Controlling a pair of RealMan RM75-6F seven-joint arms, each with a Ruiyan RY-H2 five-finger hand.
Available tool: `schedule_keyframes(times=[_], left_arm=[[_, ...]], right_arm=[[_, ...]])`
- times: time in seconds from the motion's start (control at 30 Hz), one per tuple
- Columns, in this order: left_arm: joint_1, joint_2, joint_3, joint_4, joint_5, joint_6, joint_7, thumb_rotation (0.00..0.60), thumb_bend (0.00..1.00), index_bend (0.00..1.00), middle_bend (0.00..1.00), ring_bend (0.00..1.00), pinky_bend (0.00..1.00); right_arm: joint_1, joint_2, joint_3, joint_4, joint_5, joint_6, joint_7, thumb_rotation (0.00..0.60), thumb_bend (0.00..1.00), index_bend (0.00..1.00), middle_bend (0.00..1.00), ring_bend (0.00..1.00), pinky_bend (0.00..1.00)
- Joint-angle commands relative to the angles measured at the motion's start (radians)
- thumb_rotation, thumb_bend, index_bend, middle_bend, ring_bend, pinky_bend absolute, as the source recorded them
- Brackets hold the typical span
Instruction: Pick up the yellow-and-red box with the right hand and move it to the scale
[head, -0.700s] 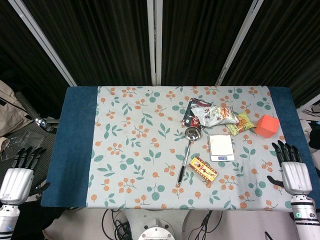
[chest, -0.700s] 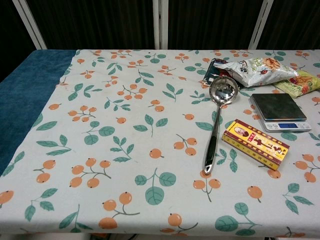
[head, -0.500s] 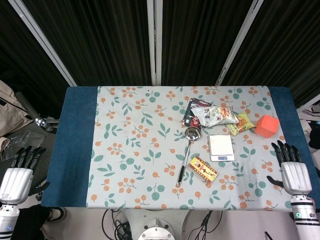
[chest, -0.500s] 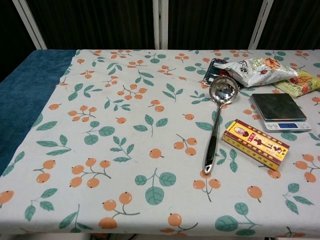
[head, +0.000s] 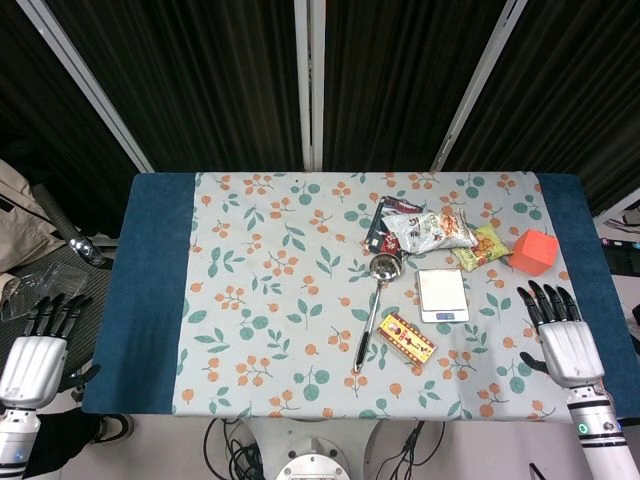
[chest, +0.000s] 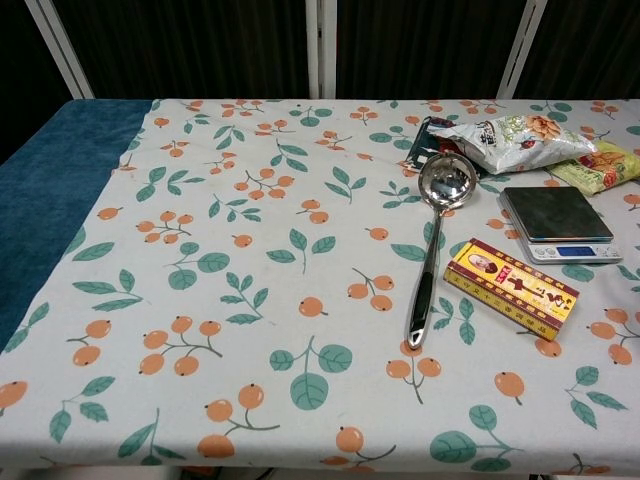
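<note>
The yellow-and-red box (head: 407, 337) (chest: 511, 287) lies flat on the floral cloth, just below the small digital scale (head: 442, 294) (chest: 557, 222), whose pan holds nothing. My right hand (head: 558, 334) hovers over the table's right front part, fingers spread and empty, well to the right of the box. Off the table's left front corner, my left hand (head: 38, 352) hangs with fingers apart, holding nothing. Neither hand appears in the chest view.
A steel ladle (head: 373, 305) (chest: 434, 235) lies left of the box. Snack bags (head: 428, 229) (chest: 510, 130) sit behind the scale, a green-yellow packet (head: 484, 244) beside them, an orange block (head: 533, 251) at far right. Blue cloth (head: 150, 280) borders both table ends.
My right hand has shifted left and forward over the table, toward the box. The left hand and all objects stay put.
</note>
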Motion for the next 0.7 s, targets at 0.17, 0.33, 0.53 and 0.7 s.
schedule_keyframes(times=[0.17,0.33,0.53,0.7], left_arm=[[-0.005,-0.011,0.000,0.012,-0.004,-0.008,-0.004,0.600,0.05,0.10,0.08,0.00,0.00],[0.004,-0.008,0.004,0.011,-0.008,-0.002,-0.007,0.600,0.05,0.10,0.08,0.00,0.00],[0.013,-0.001,0.009,0.011,-0.008,0.007,-0.013,0.600,0.05,0.10,0.08,0.00,0.00],[0.017,0.004,0.009,0.013,-0.009,0.013,-0.022,0.600,0.05,0.10,0.08,0.00,0.00]], right_arm=[[0.128,0.005,-0.018,-0.062,-0.039,-0.189,-0.254,0.600,0.00,0.00,0.00,0.00,0.00],[0.203,-0.029,-0.019,-0.092,-0.020,-0.312,-0.373,0.600,0.00,0.00,0.00,0.00,0.00],[0.273,-0.094,-0.016,-0.102,0.020,-0.417,-0.424,0.600,0.00,0.00,0.00,0.00,0.00],[0.300,-0.137,-0.015,-0.097,0.034,-0.438,-0.435,0.600,0.00,0.00,0.00,0.00,0.00]])
